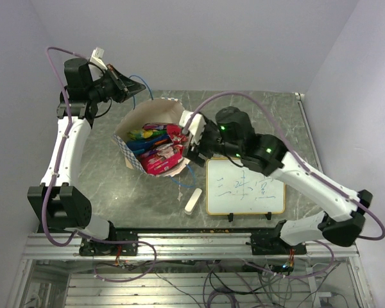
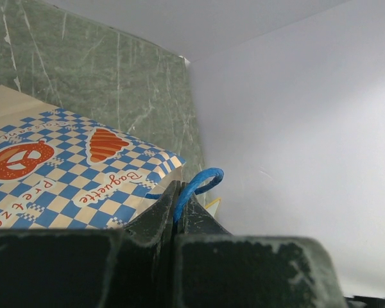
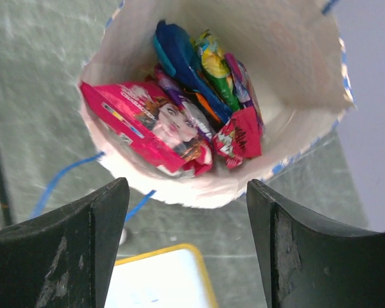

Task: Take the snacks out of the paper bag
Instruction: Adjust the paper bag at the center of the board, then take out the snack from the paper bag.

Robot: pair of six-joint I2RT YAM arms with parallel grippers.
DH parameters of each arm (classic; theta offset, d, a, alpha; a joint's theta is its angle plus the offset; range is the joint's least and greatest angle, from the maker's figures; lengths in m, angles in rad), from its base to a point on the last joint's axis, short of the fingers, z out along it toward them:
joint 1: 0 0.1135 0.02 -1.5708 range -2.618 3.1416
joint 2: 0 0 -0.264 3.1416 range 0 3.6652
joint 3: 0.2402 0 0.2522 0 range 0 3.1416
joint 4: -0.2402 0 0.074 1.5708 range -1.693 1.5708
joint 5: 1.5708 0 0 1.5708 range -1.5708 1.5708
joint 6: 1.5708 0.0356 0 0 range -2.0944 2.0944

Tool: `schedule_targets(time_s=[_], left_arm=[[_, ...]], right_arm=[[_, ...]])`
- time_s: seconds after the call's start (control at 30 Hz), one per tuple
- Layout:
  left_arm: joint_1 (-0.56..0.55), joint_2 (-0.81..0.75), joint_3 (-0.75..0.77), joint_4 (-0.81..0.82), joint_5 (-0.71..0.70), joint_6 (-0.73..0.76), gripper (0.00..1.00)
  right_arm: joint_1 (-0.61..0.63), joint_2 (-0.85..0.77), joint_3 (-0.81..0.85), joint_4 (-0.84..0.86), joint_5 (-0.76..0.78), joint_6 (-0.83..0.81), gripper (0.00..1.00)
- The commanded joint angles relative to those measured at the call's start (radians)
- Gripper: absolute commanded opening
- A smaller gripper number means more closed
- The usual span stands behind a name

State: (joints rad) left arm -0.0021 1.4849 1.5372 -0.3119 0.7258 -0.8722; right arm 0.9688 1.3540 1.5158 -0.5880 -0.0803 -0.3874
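Note:
The paper bag point(image 1: 136, 122) lies tilted on the table with its mouth open toward the right, blue-and-white checks on its side point(image 2: 64, 173). Several glossy snacks point(image 1: 159, 149) fill it: pink-red, blue, yellow-green and purple packets point(image 3: 179, 109). My left gripper point(image 1: 133, 88) is shut on the bag's blue cord handle point(image 2: 196, 186) at the far side and holds it up. My right gripper point(image 1: 191, 142) is open and empty just outside the bag's mouth point(image 3: 186, 192), near the pink-red packet point(image 3: 144, 125).
A yellow-framed whiteboard point(image 1: 245, 186) lies right of the bag, partly under my right arm, and shows in the right wrist view point(image 3: 157, 279). A white eraser block point(image 1: 192, 201) lies in front of the bag. The second blue handle point(image 3: 64, 176) trails on the table.

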Motion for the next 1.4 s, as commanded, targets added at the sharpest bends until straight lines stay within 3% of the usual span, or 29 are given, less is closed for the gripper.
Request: schedule_targets(time_s=[0.0, 0.07, 0.23, 0.53, 0.67, 0.8, 1.0, 1.13, 1.37], left_arm=[[-0.003, 0.015, 0.075, -0.080, -0.006, 0.038, 0.07], [-0.003, 0.018, 0.079, -0.107, -0.006, 0.053, 0.07], [-0.003, 0.004, 0.039, -0.104, -0.008, 0.038, 0.07], [-0.002, -0.017, 0.002, -0.100, -0.004, -0.023, 0.07], [0.000, -0.021, 0.013, -0.136, -0.007, 0.001, 0.07], [0.001, -0.026, 0.029, -0.154, -0.011, 0.009, 0.07], [0.007, -0.028, 0.027, -0.175, -0.011, 0.024, 0.07], [0.008, -0.028, 0.042, -0.196, -0.023, 0.045, 0.07], [0.008, -0.031, 0.037, -0.185, -0.017, 0.036, 0.07]], right_arm=[[-0.059, 0.132, -0.019, 0.033, -0.208, -0.384, 0.71], [-0.088, 0.169, -0.017, 0.031, -0.319, -0.498, 0.71], [-0.104, 0.304, 0.033, -0.049, -0.408, -0.633, 0.71], [-0.073, 0.423, 0.042, 0.027, -0.362, -0.674, 0.71], [-0.066, 0.470, 0.065, 0.030, -0.345, -0.688, 0.67], [-0.066, 0.484, 0.082, 0.032, -0.368, -0.698, 0.51], [-0.066, 0.467, 0.092, 0.038, -0.377, -0.679, 0.17], [-0.070, 0.441, 0.121, 0.080, -0.376, -0.633, 0.04], [-0.102, 0.353, 0.159, 0.179, -0.390, -0.510, 0.00]])
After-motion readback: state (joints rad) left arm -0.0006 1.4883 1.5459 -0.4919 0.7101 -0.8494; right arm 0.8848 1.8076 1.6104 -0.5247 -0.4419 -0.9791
